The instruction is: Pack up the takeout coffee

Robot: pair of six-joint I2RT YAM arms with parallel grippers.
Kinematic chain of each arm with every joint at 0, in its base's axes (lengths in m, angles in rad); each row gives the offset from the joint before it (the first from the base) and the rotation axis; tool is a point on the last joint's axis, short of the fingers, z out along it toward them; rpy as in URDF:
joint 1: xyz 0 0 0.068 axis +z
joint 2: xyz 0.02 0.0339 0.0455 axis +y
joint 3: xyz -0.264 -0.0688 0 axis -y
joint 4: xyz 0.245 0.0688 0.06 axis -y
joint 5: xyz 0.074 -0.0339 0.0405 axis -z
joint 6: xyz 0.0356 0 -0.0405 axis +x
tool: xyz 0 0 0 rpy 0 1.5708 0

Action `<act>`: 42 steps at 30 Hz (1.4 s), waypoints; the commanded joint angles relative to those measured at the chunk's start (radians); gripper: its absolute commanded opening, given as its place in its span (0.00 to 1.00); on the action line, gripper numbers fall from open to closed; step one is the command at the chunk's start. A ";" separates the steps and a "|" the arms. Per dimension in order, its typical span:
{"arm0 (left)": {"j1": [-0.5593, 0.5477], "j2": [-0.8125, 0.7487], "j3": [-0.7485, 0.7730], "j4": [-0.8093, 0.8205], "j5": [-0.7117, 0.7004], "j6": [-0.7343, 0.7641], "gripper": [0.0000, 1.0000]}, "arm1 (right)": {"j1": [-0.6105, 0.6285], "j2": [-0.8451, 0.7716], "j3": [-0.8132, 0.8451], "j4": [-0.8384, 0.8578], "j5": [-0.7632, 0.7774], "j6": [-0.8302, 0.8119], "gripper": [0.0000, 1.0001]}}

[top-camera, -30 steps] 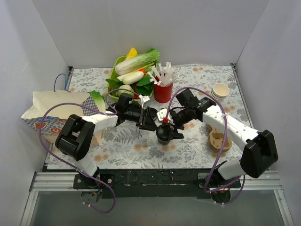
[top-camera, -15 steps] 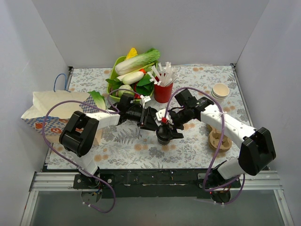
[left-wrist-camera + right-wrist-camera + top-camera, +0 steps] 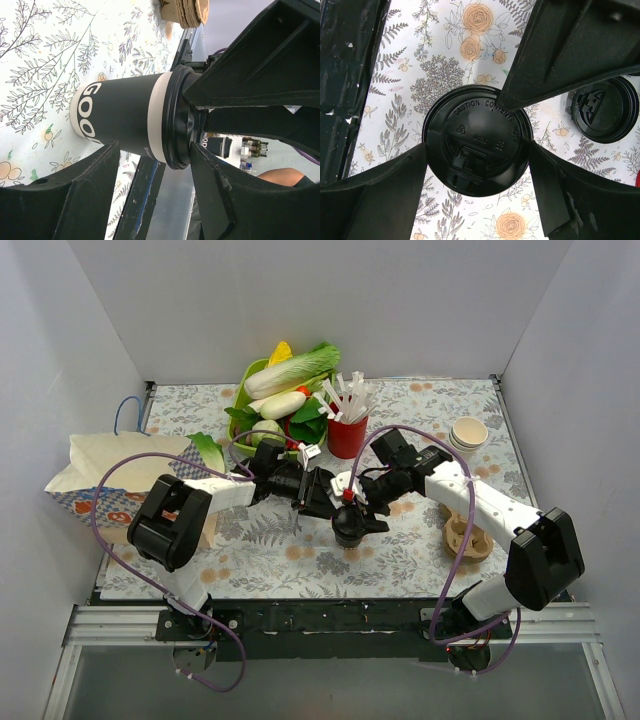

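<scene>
1. Mid-frame, a black coffee cup (image 3: 125, 117) with a white band and a black lid (image 3: 177, 120) stands on a flowered tablecloth (image 3: 40, 60).
2. Along the bottom, the left gripper (image 3: 152, 150) has its fingers on either side of the cup; whether they touch it is unclear.
3. At the upper right, the right gripper's fingers (image 3: 260, 65) meet the lid.

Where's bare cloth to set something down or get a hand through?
Free: front strip between coffee and near edge; back right, between straw holder and white cups. Crowded: centre, left pincer and right pincer at the coffee; bag and basket take the left.
</scene>
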 commanded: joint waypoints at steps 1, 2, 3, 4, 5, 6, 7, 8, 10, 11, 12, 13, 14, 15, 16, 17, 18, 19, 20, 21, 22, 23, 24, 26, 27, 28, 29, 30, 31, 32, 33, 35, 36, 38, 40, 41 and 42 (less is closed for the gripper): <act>0.000 0.011 0.010 -0.017 -0.039 0.017 0.56 | 0.005 0.017 0.002 -0.003 -0.006 -0.016 0.83; 0.000 0.011 0.011 -0.020 -0.045 0.020 0.56 | 0.003 0.023 -0.001 -0.011 -0.006 -0.019 0.83; 0.001 0.019 0.011 -0.022 -0.048 0.023 0.56 | 0.005 0.024 -0.003 -0.012 -0.006 -0.019 0.83; 0.001 0.023 0.010 -0.024 -0.050 0.023 0.56 | 0.005 0.024 -0.005 -0.014 -0.006 -0.025 0.82; 0.001 0.028 0.010 -0.024 -0.051 0.018 0.55 | 0.005 0.027 -0.006 -0.017 -0.006 -0.027 0.82; 0.003 0.038 0.013 -0.024 -0.050 0.009 0.55 | 0.005 0.029 -0.014 -0.017 -0.006 -0.027 0.81; 0.001 0.042 0.014 -0.020 -0.048 0.004 0.55 | 0.005 0.029 -0.015 -0.017 -0.006 -0.027 0.81; 0.001 0.045 0.016 -0.019 -0.047 0.000 0.55 | 0.005 0.029 -0.018 -0.017 -0.006 -0.027 0.81; 0.001 0.051 0.017 -0.013 -0.047 -0.008 0.55 | 0.005 0.026 -0.031 -0.012 -0.005 -0.027 0.81; 0.001 0.054 0.019 -0.013 -0.048 -0.008 0.55 | 0.005 0.024 -0.034 -0.008 -0.002 -0.024 0.82; 0.001 0.055 0.020 -0.011 -0.048 -0.011 0.55 | 0.005 0.026 -0.037 -0.002 0.003 -0.022 0.82; 0.001 0.058 0.020 -0.002 -0.042 -0.017 0.55 | 0.005 0.024 -0.043 0.003 0.006 -0.021 0.82; 0.001 0.060 0.020 0.004 -0.037 -0.023 0.55 | 0.005 0.024 -0.044 0.008 0.009 -0.019 0.83; 0.003 0.062 0.017 0.013 -0.033 -0.029 0.55 | 0.005 0.026 -0.046 0.011 0.011 -0.014 0.83; 0.003 0.065 0.017 0.027 -0.030 -0.043 0.55 | 0.003 0.027 -0.049 0.011 0.011 -0.013 0.83; 0.003 0.072 0.013 0.036 -0.022 -0.052 0.55 | 0.005 0.029 -0.051 0.011 0.009 -0.013 0.83; 0.004 0.075 0.008 0.048 -0.011 -0.065 0.55 | 0.003 0.031 -0.054 0.014 0.006 -0.011 0.83; 0.003 0.078 0.005 0.083 -0.002 -0.081 0.54 | 0.005 0.032 -0.057 0.015 0.005 -0.011 0.83; 0.003 0.078 0.000 0.101 0.015 -0.109 0.55 | 0.005 0.032 -0.058 0.017 0.003 -0.011 0.83; 0.006 0.078 -0.007 0.120 0.022 -0.127 0.55 | 0.005 0.035 -0.060 0.018 0.003 -0.008 0.83; 0.004 0.078 -0.010 0.153 0.030 -0.137 0.55 | 0.005 0.034 -0.061 0.021 0.003 -0.005 0.83; 0.004 0.078 -0.010 0.157 0.033 -0.144 0.55 | 0.005 0.035 -0.067 0.023 0.002 -0.002 0.83; 0.004 0.081 -0.009 0.156 0.030 -0.146 0.55 | 0.003 0.035 -0.070 0.023 -0.003 -0.001 0.83; 0.004 0.088 -0.006 0.145 0.027 -0.146 0.55 | 0.005 0.034 -0.078 0.026 -0.008 0.004 0.83; 0.006 0.091 -0.007 0.145 0.027 -0.148 0.55 | 0.005 0.034 -0.086 0.028 -0.012 0.007 0.83; 0.006 0.092 -0.010 0.147 0.027 -0.149 0.55 | 0.005 0.034 -0.089 0.026 -0.015 0.013 0.83; 0.006 0.094 -0.009 0.150 0.029 -0.151 0.55 | 0.005 0.034 -0.090 0.026 -0.017 0.016 0.83; 0.006 0.095 -0.009 0.151 0.030 -0.151 0.55 | 0.005 0.035 -0.098 0.028 -0.018 0.018 0.83; 0.006 0.098 -0.009 0.153 0.032 -0.154 0.55 | 0.005 0.034 -0.101 0.028 -0.018 0.019 0.83; 0.009 0.100 -0.009 0.151 0.032 -0.155 0.55 | 0.005 0.034 -0.106 0.028 -0.017 0.024 0.83; 0.009 0.101 -0.010 0.153 0.032 -0.157 0.55 | 0.005 0.034 -0.110 0.028 -0.015 0.025 0.83; 0.010 0.111 -0.020 0.170 0.036 -0.172 0.55 | 0.005 0.034 -0.123 0.021 -0.014 0.024 0.83; 0.013 0.115 -0.023 0.177 0.041 -0.180 0.55 | 0.005 0.035 -0.127 0.020 -0.014 0.024 0.83; 0.016 0.124 -0.030 0.200 0.052 -0.198 0.54 | 0.005 0.032 -0.143 0.011 -0.012 0.022 0.83; 0.018 0.131 -0.033 0.208 0.053 -0.203 0.54 | 0.003 0.026 -0.165 0.008 -0.011 0.021 0.82; 0.018 0.134 -0.032 0.207 0.052 -0.206 0.54 | 0.005 0.023 -0.175 0.005 -0.012 0.021 0.82; 0.019 0.135 -0.033 0.207 0.052 -0.207 0.54 | 0.005 0.023 -0.181 0.003 -0.015 0.019 0.83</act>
